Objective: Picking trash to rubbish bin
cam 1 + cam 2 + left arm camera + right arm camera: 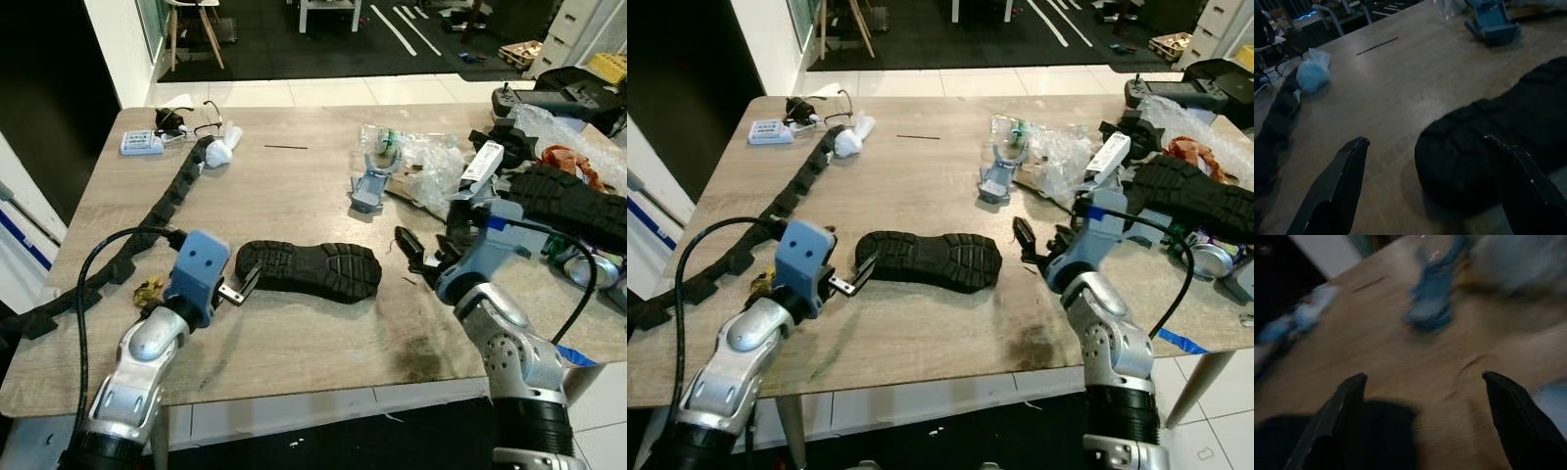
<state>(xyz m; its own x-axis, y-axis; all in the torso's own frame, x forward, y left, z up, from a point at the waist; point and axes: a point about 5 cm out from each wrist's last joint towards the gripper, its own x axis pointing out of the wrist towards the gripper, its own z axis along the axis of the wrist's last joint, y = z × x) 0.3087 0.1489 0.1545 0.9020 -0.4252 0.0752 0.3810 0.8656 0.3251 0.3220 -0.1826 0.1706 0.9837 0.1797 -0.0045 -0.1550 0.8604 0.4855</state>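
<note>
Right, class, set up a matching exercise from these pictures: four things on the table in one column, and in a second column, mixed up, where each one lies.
Things
1. shoe sole
2. cable chain
3. crumpled tissue
4. blue plastic part

Places
A. along the table's left side
B. far left area, by the chain's far end
C. middle of the table, between the two grippers
D. beyond the sole, beside the clear plastic wrap

Pairs: 1-C, 2-A, 3-B, 4-D
</note>
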